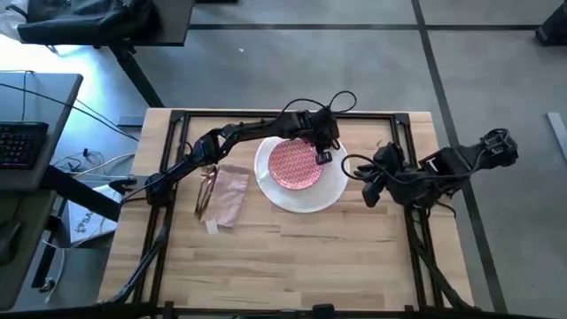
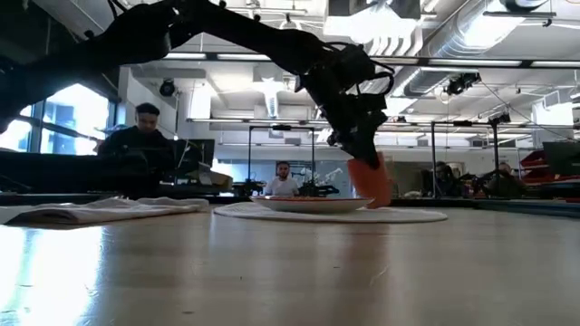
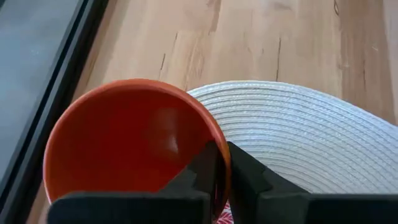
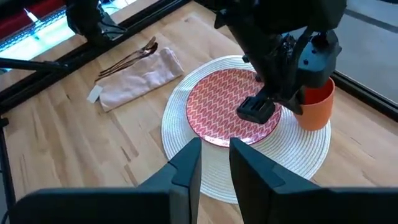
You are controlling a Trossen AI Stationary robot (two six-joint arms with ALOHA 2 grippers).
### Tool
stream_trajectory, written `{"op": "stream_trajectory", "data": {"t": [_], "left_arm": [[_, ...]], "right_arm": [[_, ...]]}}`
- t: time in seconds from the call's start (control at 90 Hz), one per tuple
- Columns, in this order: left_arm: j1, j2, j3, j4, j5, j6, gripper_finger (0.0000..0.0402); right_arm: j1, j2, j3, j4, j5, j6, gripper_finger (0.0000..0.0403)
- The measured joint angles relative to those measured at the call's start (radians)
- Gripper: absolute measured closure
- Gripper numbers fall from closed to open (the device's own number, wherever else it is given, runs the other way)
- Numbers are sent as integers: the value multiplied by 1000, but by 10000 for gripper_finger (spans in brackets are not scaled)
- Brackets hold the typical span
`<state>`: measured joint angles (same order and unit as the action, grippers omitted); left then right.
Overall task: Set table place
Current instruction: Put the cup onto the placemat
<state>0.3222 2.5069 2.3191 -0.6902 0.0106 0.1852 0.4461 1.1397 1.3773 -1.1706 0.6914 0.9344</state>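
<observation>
Currently: desk (image 1: 292, 257) holds white placemat (image 4: 249, 180), red plate (image 4: 224, 112) on it, napkin (image 1: 229, 195) with cutlery (image 1: 205, 190) alongside. Left pincer (image 3: 221, 171) clamps cup (image 3: 124, 143) rim, wall pinched between fingers, at plate's edge. Cup looks light, rigid, slick, breakable; rim pinch seems adequate. Right pincer (image 4: 214, 152) open, nearby.

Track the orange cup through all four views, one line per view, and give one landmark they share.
High view: hidden under the left gripper, at the white placemat's far rim.
Low view: orange cup right of centre, held by the left gripper.
Left wrist view: lower left, large, its rim pinched between the fingers.
Right wrist view: right of centre, beside the red-patterned plate.
Shared landmark: the white placemat.
</observation>
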Motion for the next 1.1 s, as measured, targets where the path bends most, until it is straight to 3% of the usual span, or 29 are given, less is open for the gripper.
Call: {"op": "stream_trajectory", "data": {"t": [0.333,1.1], "left_arm": [[0,0,-1,20,0,-2,327],[-1,-7,-1,106,1,-31,287]], "right_arm": [[0,0,0,-1,0,0,341],[0,0,0,-23,0,0,341]]}}
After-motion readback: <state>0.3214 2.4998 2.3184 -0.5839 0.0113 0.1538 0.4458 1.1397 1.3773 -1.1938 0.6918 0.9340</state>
